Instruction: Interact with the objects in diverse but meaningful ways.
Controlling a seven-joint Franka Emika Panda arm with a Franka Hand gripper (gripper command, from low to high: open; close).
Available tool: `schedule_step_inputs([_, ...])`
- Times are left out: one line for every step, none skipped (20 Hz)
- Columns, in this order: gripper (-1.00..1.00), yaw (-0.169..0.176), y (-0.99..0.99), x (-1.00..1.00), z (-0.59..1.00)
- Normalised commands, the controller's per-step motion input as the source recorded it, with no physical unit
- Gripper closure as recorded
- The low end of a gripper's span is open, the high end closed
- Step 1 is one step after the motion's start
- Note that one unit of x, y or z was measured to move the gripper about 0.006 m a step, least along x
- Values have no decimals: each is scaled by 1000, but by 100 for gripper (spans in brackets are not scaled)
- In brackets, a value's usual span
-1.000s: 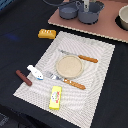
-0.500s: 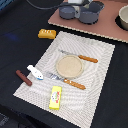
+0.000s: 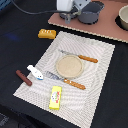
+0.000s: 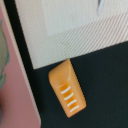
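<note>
The orange-yellow ridged bread block [image 3: 47,33] lies on the black cloth beside the placemat's far corner, and it shows below the centre of the wrist view [image 4: 67,93]. My gripper [image 3: 68,18] hangs at the back of the scene over the pink board's edge, beyond the bread; its fingers do not show clearly in either view. The grey-blue pot [image 3: 91,12] stands on the board right beside the gripper. The white-and-blue piece [image 3: 35,72], the brown stick [image 3: 23,77] and the yellow packet [image 3: 55,97] lie at the near end of the placemat.
A striped placemat [image 3: 97,82] holds a tan plate [image 3: 69,66], a knife [image 3: 80,57] and a fork [image 3: 67,81] with orange handles. The pink board [image 3: 105,27] runs along the back, with a bowl [image 3: 123,17] at the exterior view's right.
</note>
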Motion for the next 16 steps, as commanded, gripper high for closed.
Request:
schedule_step_inputs([-100,0,-514,-963,-414])
schedule_step_inputs([-100,0,-477,-991,-414])
schedule_step_inputs([-100,0,-440,-1000,-414])
schedule_step_inputs([-100,0,-420,-1000,-414])
schedule_step_inputs([-100,0,-400,-1000,-414])
schedule_step_inputs([-100,0,-377,-1000,-411])
schedule_step_inputs([-100,0,-346,-1000,-403])
schedule_step_inputs([-100,0,-286,-1000,-389])
schedule_step_inputs([-100,11,-226,-1000,-369])
schedule_step_inputs([-100,20,-177,-1000,-366])
schedule_step_inputs([-100,29,-143,-1000,-360])
schedule_step_inputs([-100,34,-117,-1000,-366])
schedule_step_inputs([-100,38,-100,-1000,-377])
schedule_step_inputs([-100,44,-66,-1000,-374])
schedule_step_inputs([-100,52,-31,-1000,-374])
schedule_step_inputs([-100,60,0,-1000,-346])
